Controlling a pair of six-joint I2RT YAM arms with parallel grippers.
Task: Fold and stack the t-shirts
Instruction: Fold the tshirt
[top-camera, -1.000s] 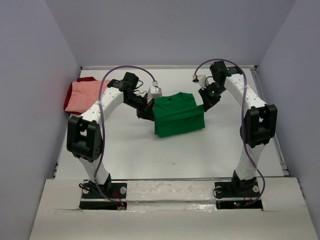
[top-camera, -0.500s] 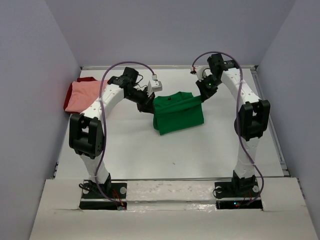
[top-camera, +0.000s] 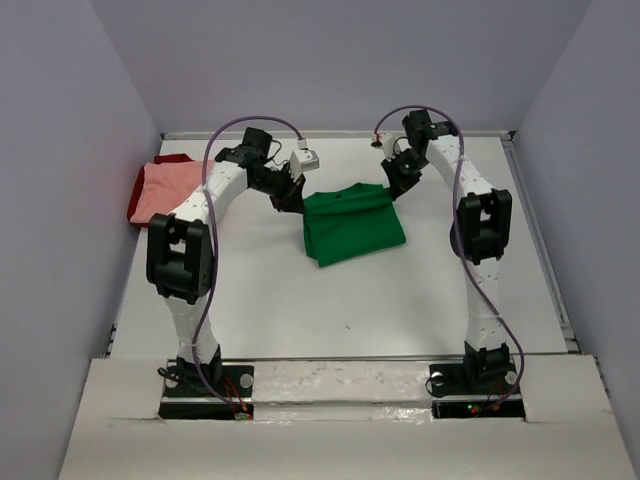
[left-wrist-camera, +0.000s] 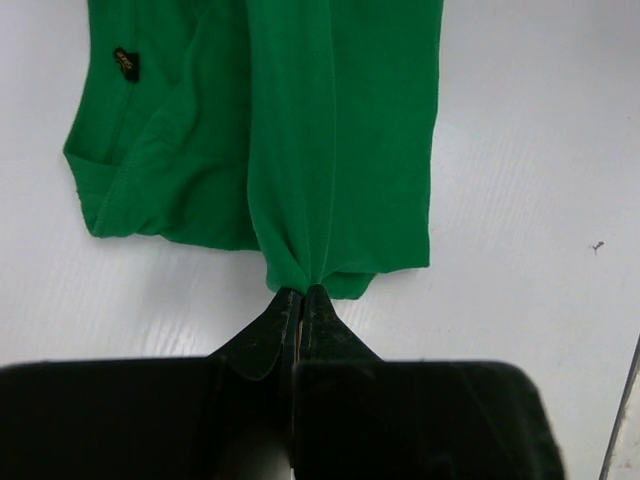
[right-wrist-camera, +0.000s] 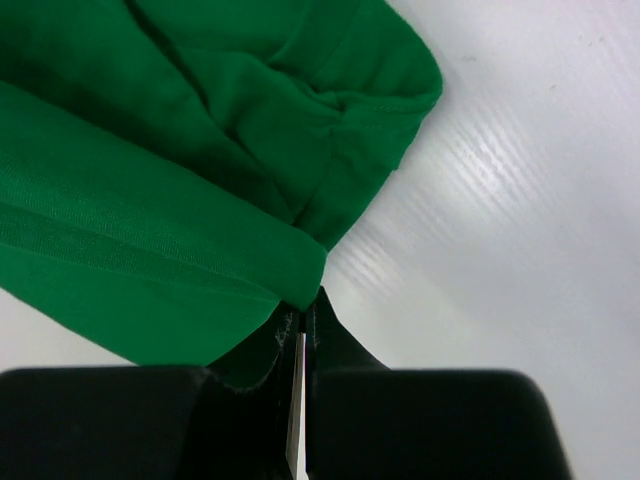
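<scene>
The bright green t-shirt (top-camera: 353, 222) lies partly folded in the middle of the table, its far edge lifted and stretched between both grippers. My left gripper (top-camera: 291, 201) is shut on the shirt's far left corner; the wrist view shows cloth (left-wrist-camera: 330, 150) bunched at the fingertips (left-wrist-camera: 301, 294). At the far right corner my right gripper (top-camera: 389, 192) is shut on a fold of the green cloth (right-wrist-camera: 150, 200), pinched at its tips (right-wrist-camera: 306, 305). A salmon pink t-shirt (top-camera: 170, 190) rests on a dark red one (top-camera: 172, 159) at the far left.
Grey walls close in the white table (top-camera: 330, 310) on the left, back and right. The folded pile lies close to the left wall. A white ledge (top-camera: 330, 410) runs along the near edge by the arm bases.
Both grippers have moved away from the bases toward the back of the table, carrying the green shirt's edge with them. The shirt has been dragged slightly farther back.
</scene>
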